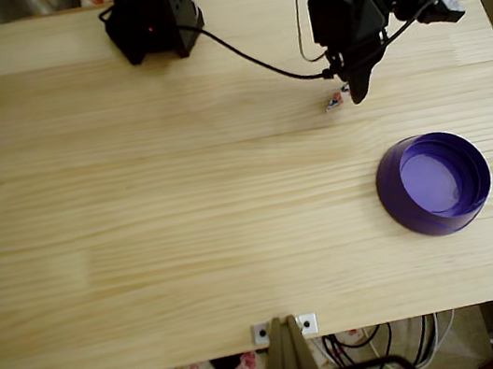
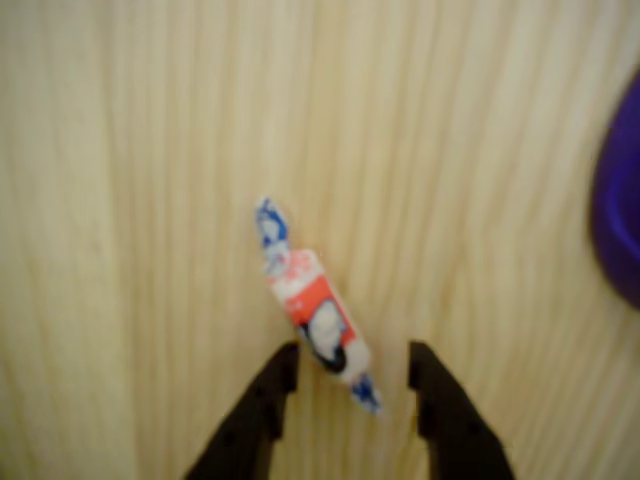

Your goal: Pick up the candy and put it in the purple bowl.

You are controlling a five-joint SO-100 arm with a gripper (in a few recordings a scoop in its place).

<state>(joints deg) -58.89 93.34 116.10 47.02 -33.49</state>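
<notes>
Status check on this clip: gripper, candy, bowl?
Gripper open, straddling the candy's near end. Candy flat on table. Purple bowl empty. Path looks unobstructed.

arm: reaching down | hand (image 2: 348,368): fingers apart, low

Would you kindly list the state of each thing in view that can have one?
candy: wrapped, lying flat on the table, its lower end between the pincer's fingers, not gripped.
purple bowl: upright, empty.
pincer: open, low over the candy.
</notes>
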